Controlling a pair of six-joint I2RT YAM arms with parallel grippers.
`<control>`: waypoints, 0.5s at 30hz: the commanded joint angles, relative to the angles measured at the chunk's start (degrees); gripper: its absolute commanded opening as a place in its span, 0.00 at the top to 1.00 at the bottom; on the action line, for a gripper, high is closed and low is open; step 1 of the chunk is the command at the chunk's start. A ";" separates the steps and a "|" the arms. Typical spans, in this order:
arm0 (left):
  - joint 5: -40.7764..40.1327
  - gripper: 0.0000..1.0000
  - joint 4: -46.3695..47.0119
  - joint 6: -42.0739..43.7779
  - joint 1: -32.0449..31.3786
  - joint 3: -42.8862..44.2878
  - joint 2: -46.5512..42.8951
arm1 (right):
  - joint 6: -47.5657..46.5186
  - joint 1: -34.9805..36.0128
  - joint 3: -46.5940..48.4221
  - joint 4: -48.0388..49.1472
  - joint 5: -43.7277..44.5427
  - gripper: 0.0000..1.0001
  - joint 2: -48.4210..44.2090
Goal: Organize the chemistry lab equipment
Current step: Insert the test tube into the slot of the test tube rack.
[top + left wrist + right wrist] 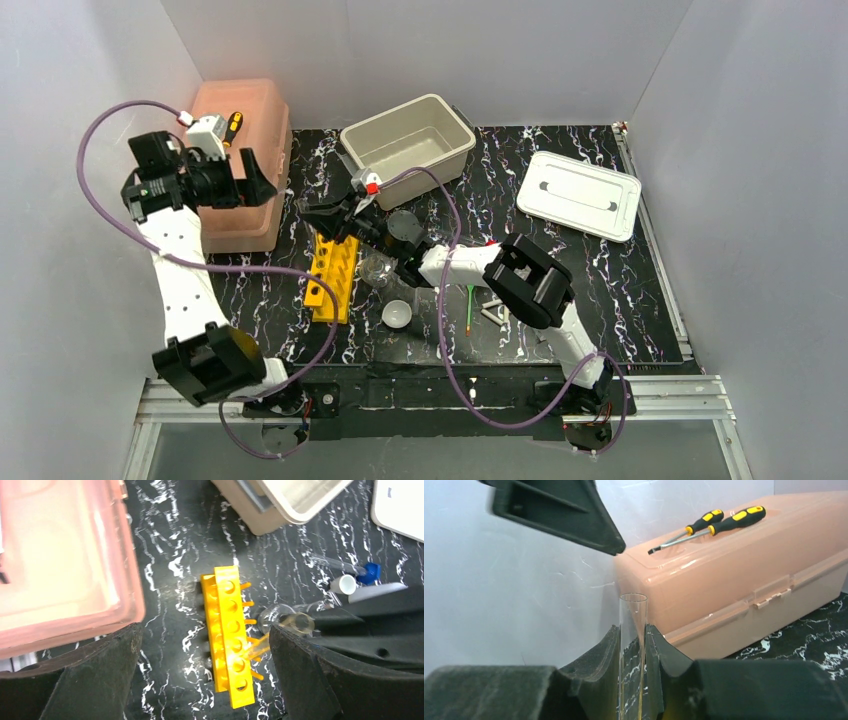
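My right gripper (pixel 322 214) is shut on a clear glass tube (pixel 632 630) and holds it over the yellow slotted rack (pixel 335 275). In the left wrist view the tube (pixel 295 624) is tilted, high above the rack (pixel 226 625). My left gripper (pixel 255 180) is open and empty, raised beside the pink box, high above the rack (pixel 202 672). A clear flask (pixel 378 268), a white bowl (pixel 397 314) and a green spoon (pixel 469 305) lie right of the rack. The squeeze bottle and the triangle are hidden.
The pink box (pixel 240 165) at the back left carries two screwdrivers (pixel 719 524). A beige bin (pixel 407 137) stands at the back centre, with a white lid (pixel 580 195) to its right. A blue-capped tube (pixel 367 572) and a white-capped one (pixel 343 584) lie beyond the flask.
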 commanded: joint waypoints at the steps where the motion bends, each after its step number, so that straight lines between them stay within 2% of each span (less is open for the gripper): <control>1: -0.95 0.02 -5.42 -2.37 3.67 6.92 6.50 | -0.34 0.20 3.88 7.99 -1.29 0.99 0.14; 15: -0.38 0.02 -6.85 -0.03 4.07 7.53 6.59 | -3.14 0.40 3.80 8.17 -2.94 0.99 2.87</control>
